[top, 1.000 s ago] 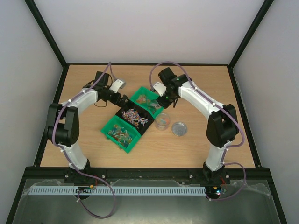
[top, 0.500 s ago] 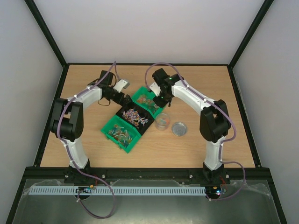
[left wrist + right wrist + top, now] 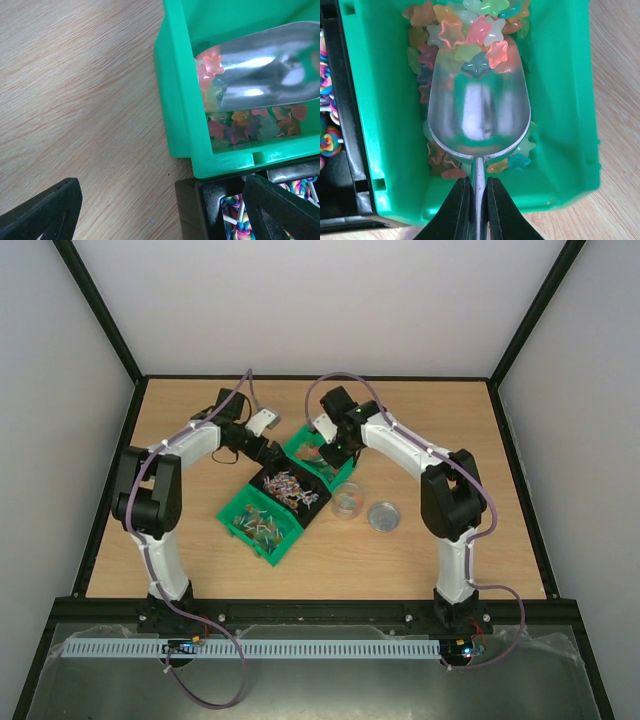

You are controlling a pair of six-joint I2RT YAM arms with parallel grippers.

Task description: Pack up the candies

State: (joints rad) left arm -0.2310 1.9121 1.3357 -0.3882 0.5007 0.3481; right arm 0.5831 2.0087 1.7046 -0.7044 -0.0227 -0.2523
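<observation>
The candies (image 3: pixel 479 31) are small translucent stars, pink, yellow, green, orange. They lie loose in a green bin (image 3: pixel 560 100), a few at the scoop (image 3: pixel 477 110) lip.

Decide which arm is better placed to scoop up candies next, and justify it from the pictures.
Right. The right gripper is shut on the handle of the metal scoop, whose bowl lies among the star candies in the green bin. The left gripper is open and holds nothing.

Far green bin (image 3: pixel 560 100): interior taken up by scoop (image 3: pixel 479 110) and candies (image 3: pixel 470 30); scant clearance. Black bin (image 3: pixel 292 490) touches its near-left wall. Jar (image 3: pixel 347 500) and lid (image 3: pixel 383 516) obstruct near right. Bare table (image 3: pixel 180 530) at left passable.
</observation>
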